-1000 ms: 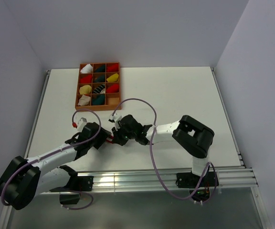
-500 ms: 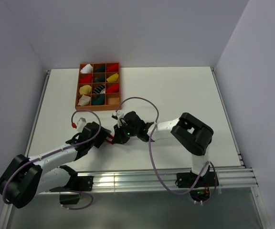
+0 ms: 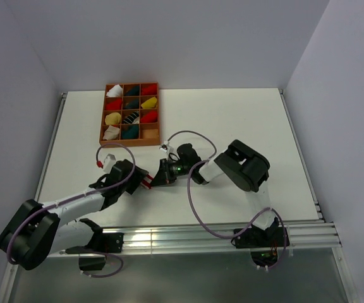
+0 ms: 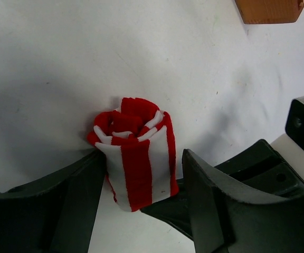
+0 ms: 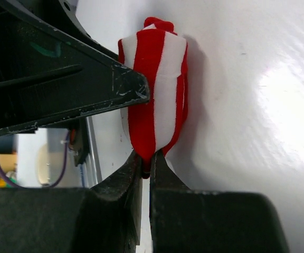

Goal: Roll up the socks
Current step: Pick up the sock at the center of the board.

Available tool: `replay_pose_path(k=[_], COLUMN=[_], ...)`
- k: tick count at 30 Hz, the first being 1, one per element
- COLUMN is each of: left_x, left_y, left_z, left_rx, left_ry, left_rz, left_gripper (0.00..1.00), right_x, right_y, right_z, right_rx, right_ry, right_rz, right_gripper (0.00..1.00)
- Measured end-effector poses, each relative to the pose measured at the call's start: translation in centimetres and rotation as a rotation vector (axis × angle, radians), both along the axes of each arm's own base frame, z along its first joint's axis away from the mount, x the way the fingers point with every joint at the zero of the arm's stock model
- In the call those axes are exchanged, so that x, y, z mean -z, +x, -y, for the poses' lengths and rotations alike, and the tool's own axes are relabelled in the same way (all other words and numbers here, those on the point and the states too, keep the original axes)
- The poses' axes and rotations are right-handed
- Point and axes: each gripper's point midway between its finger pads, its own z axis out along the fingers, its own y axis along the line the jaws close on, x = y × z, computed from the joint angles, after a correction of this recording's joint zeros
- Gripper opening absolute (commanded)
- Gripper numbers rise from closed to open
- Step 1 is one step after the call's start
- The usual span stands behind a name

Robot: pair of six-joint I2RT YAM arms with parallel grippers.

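Note:
A red-and-white striped sock (image 4: 139,158), rolled into a bundle, lies on the white table between the two arms (image 3: 148,184). My left gripper (image 4: 141,161) is open around the roll: one finger (image 4: 83,179) presses its side, the other (image 4: 205,190) stands just off it. My right gripper (image 5: 146,164) is shut on the pointed end of the sock (image 5: 154,95), opposite the left one. From above, the right gripper (image 3: 159,181) meets the left gripper (image 3: 144,182) at the sock. No other Christmas socks are in view on the table.
A brown compartment tray (image 3: 130,142) at the back left holds several rolled bundles in red, yellow, white and dark colours; its corner (image 4: 268,10) shows in the left wrist view. Purple cables loop above both arms. The metal rail (image 3: 220,233) runs along the near edge.
The right arm has folded in, its elbow swinging left and back and its wrist moving right while its gripper stays at the sock. The left arm has hardly moved.

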Motion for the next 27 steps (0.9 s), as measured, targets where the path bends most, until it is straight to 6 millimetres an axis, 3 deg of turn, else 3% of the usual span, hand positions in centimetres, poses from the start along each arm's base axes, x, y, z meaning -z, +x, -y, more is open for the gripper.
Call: replay_pose_path(k=[10, 16, 17, 19, 22, 27], left_x=[0.5, 1.3, 1.4, 1.5, 1.4, 1.0], left_y=[2.0, 2.9, 3.0, 3.3, 3.9, 4.6], left_z=[1.4, 1.9, 2.0, 2.3, 2.8, 3.5], left_rx=[0.008, 0.030, 0.037, 0.048, 0.069, 0.099], left_ry=[0.035, 0.090, 0.099, 0.111, 0.120, 0.140], left_rz=[-0.046, -0.099, -0.107, -0.118, -0.123, -0.124], left_gripper=[0.57, 0.32, 0.14, 0.01, 0.00, 0.00], right_x=[0.1, 0.3, 0.3, 0.4, 0.6, 0.0], right_y=[0.8, 0.9, 1.0, 1.2, 1.4, 1.8], right_z=[0.6, 0.5, 0.6, 0.6, 0.9, 2.0], right_rx=[0.027, 0.033, 0.038, 0.046, 0.062, 0.112], right_ry=[0.051, 0.060, 0.059, 0.057, 0.036, -0.046], right_rz=[-0.097, -0.135, -0.138, -0.137, -0.129, -0.064], right_gripper=[0.00, 0.01, 0.04, 0.18, 0.32, 0.38])
